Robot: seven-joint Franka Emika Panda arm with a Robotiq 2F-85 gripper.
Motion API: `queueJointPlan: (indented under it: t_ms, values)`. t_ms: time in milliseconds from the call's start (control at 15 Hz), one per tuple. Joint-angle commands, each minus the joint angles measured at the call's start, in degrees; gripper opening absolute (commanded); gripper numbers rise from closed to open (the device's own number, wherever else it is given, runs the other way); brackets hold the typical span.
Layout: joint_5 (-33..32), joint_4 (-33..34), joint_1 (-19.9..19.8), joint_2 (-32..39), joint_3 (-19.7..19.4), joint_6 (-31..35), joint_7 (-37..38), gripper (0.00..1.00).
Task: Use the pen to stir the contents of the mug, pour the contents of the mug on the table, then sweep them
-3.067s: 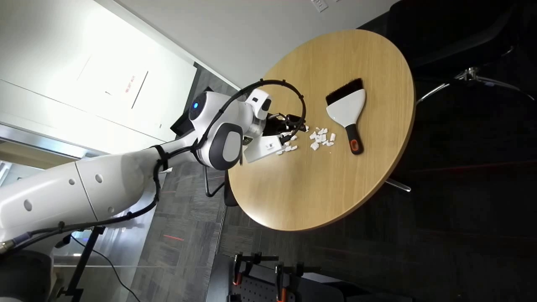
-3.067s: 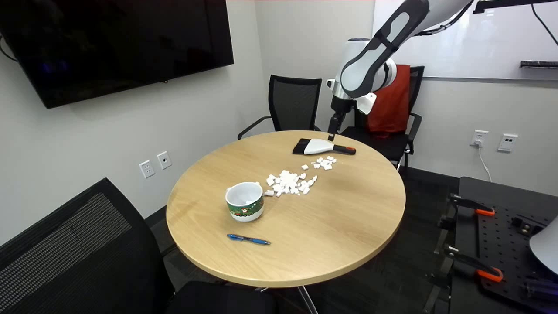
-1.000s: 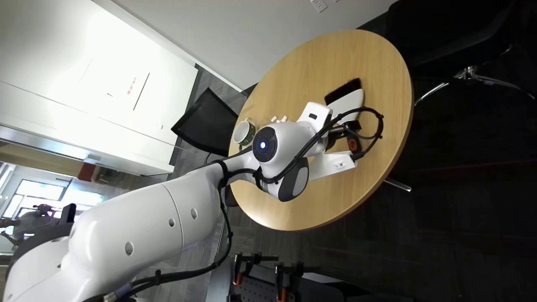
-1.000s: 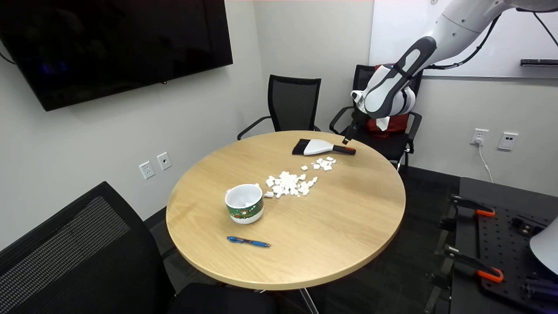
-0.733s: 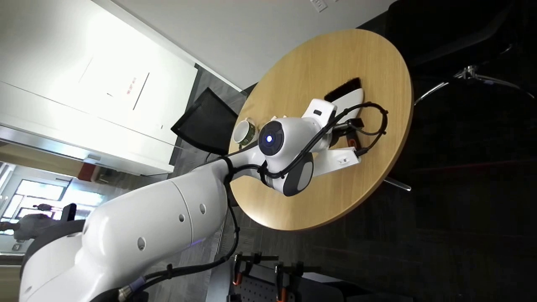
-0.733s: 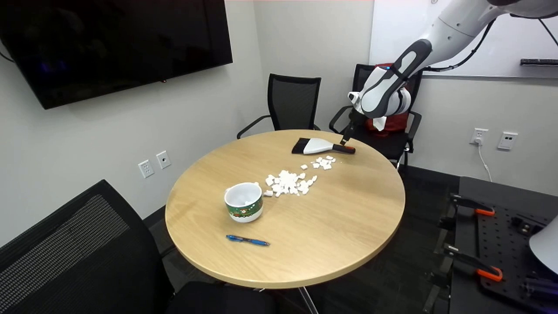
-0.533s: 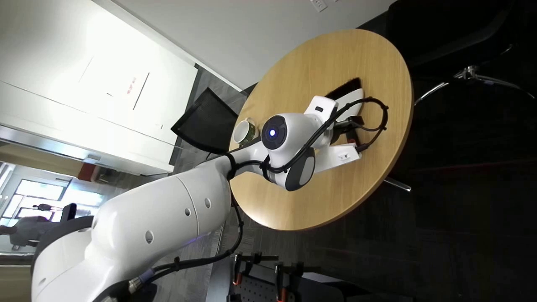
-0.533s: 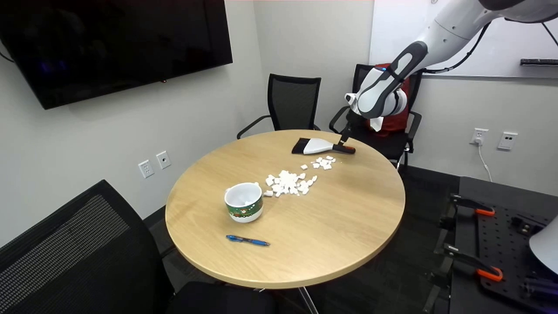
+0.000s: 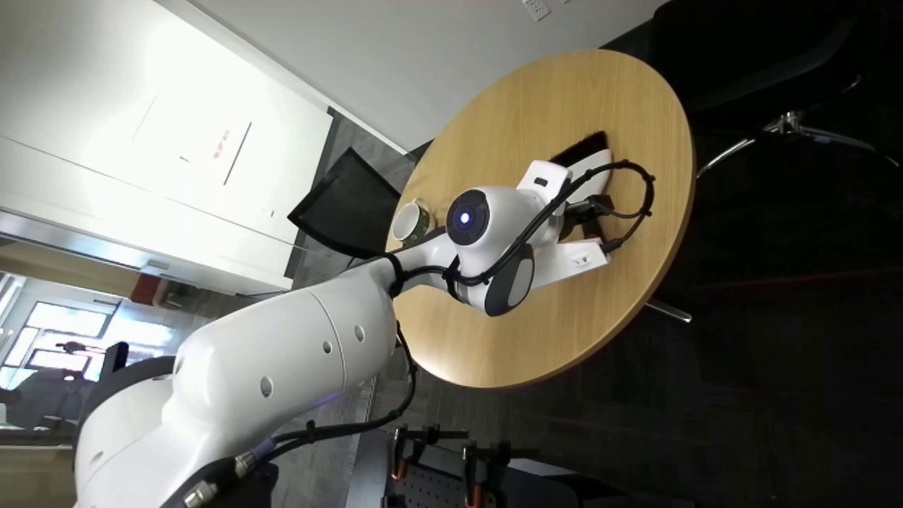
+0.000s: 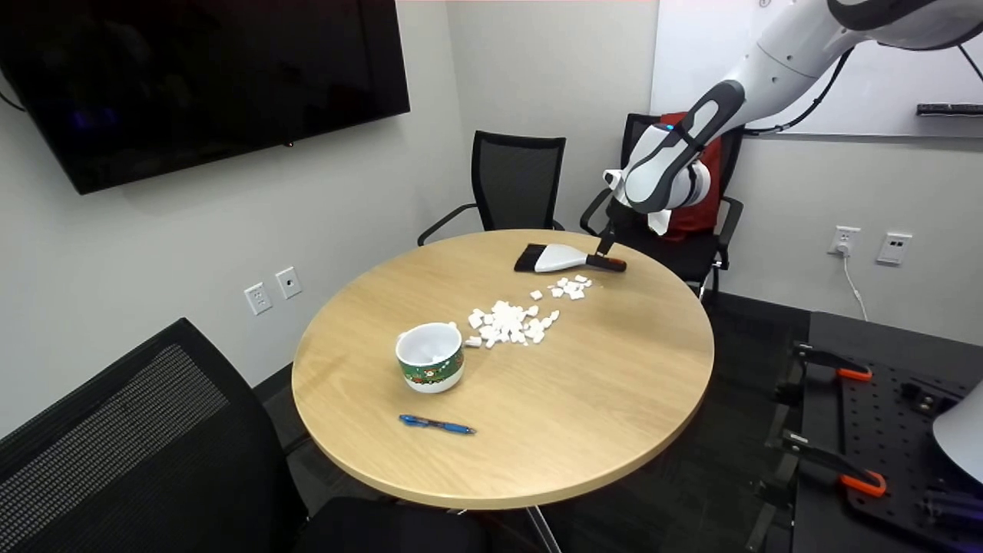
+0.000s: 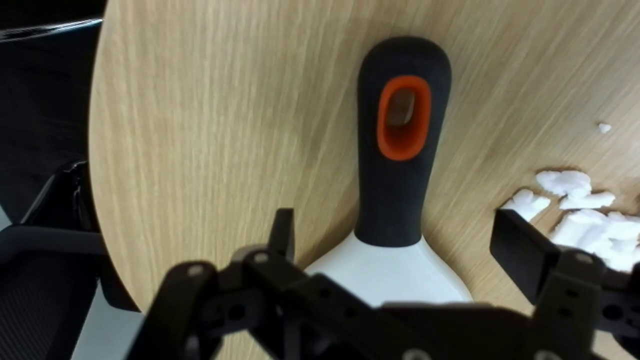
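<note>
The Robotiq gripper (image 11: 392,235) stands over the hand brush (image 10: 570,258), its two fingers (image 11: 520,255) spread wide, one on either side of where the brush's black handle meets its white head. In the wrist view a gap shows between each finger and the brush, so the gripper has hold of nothing; whether the fingertips touch the table (image 10: 599,415) cannot be told. The brush lies flat on this round, light wooden table, its dark bristles at the end away from the handle's orange-rimmed hole.

White bits (image 10: 503,322) lie in two groups: a small cluster just beside the brush handle and a larger pile farther from the brush, with a lone piece between them. Past the larger pile from the brush, the green-and-white mug (image 10: 430,369) stands upright, a few white bits showing inside. The blue pen (image 10: 437,424) lies farther still from the brush than the mug. Behind the brush, in an exterior view, a red cloth (image 10: 695,224) hangs on a black mesh-backed chair (image 10: 637,140).
</note>
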Motion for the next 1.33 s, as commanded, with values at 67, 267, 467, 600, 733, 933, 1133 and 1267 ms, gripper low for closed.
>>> queueJointPlan:
  t_ms: [67,267,467,600,733,933,1133,1267]
  values:
    - [0.12,2.11,2.12,1.52,-2.01,-0.06,-0.96,1.0]
    - [-0.04,3.71,1.93,3.18,-1.53,-0.15,-1.96,1.0]
    - [-0.05,5.59,1.58,4.97,-0.82,-0.24,-3.35,1.0]
    - [0.13,6.99,1.54,6.08,-0.48,-0.7,-4.21,1.0]
    - [0.2,8.29,1.34,7.26,0.07,-0.75,-4.98,1.0]
    - [0.37,9.89,0.6,8.81,1.62,-1.09,-6.79,1.0]
    - [0.52,11.18,0.36,10.01,2.73,-1.27,-7.83,1.0]
    - [0.6,11.92,0.5,10.58,2.99,-1.28,-7.91,0.74]
